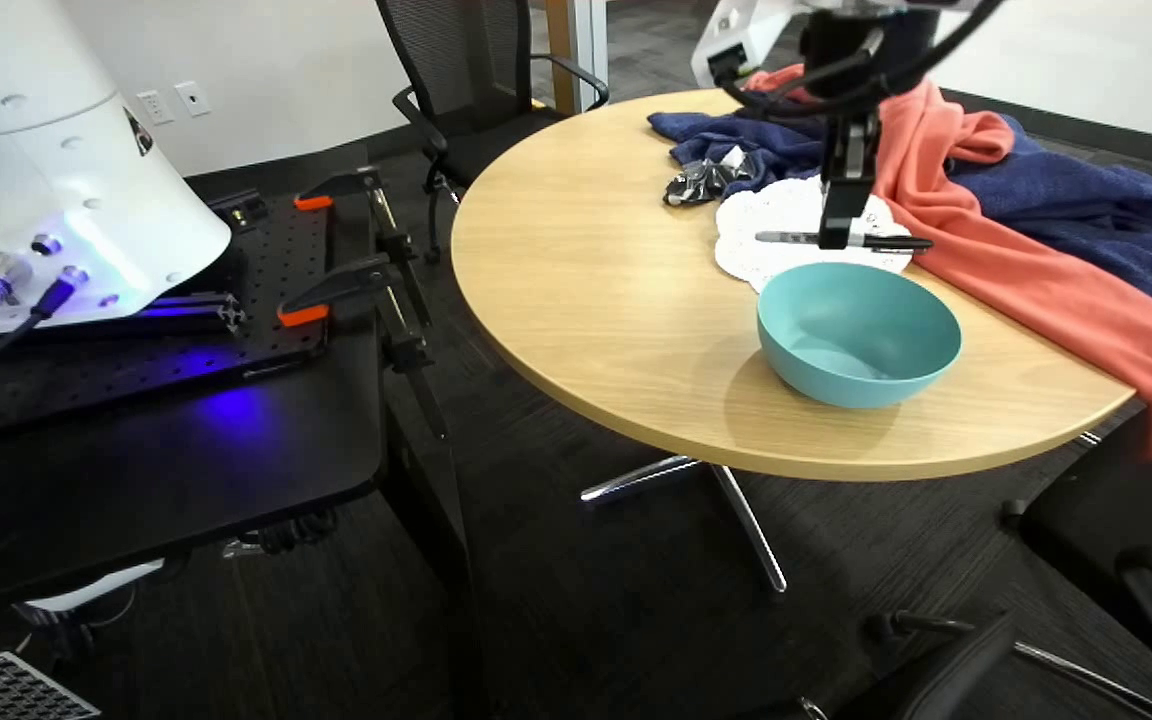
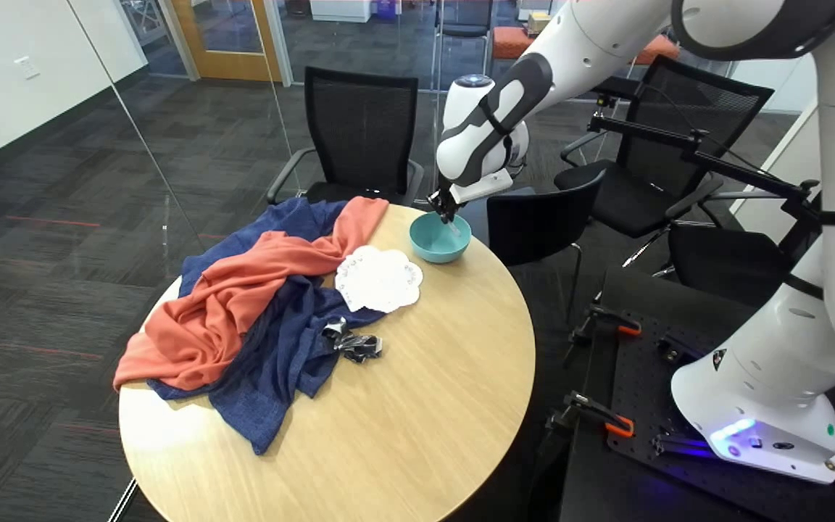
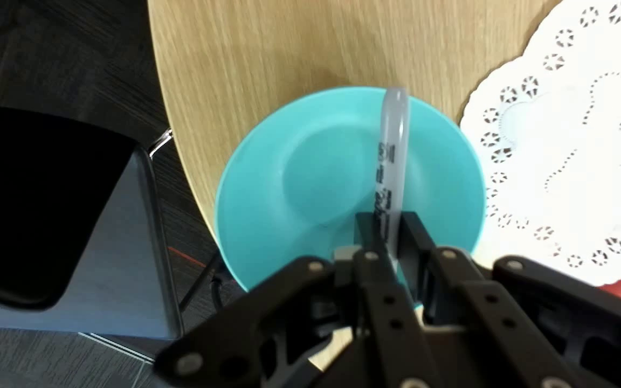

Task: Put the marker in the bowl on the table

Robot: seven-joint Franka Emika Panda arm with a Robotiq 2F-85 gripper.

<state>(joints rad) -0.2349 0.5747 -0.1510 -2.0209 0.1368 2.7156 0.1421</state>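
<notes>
The teal bowl (image 1: pixel 861 375) stands near the edge of the round wooden table (image 1: pixel 576 250); it also shows in the other views (image 2: pixel 438 250) (image 3: pixel 289 215). My gripper (image 3: pixel 387 218) is shut on the marker (image 3: pixel 394 134), a grey-white pen with black print. In the wrist view the marker extends from the fingertips across the bowl's inside, its tip near the rim. In both exterior views the gripper (image 1: pixel 836 235) (image 2: pixel 448 216) is at the bowl, and the marker (image 1: pixel 898 243) (image 2: pixel 454 228) is held level above it. The marker's held end is partly hidden by the fingers.
A flat white doily (image 2: pixel 381 283) lies beside the bowl. Coral cloth (image 2: pixel 243 275) and navy cloth (image 2: pixel 280 384) are heaped on the table, with a black wrapped item (image 2: pixel 357 346) by them. Chairs (image 2: pixel 533 225) stand close to the table edge by the bowl.
</notes>
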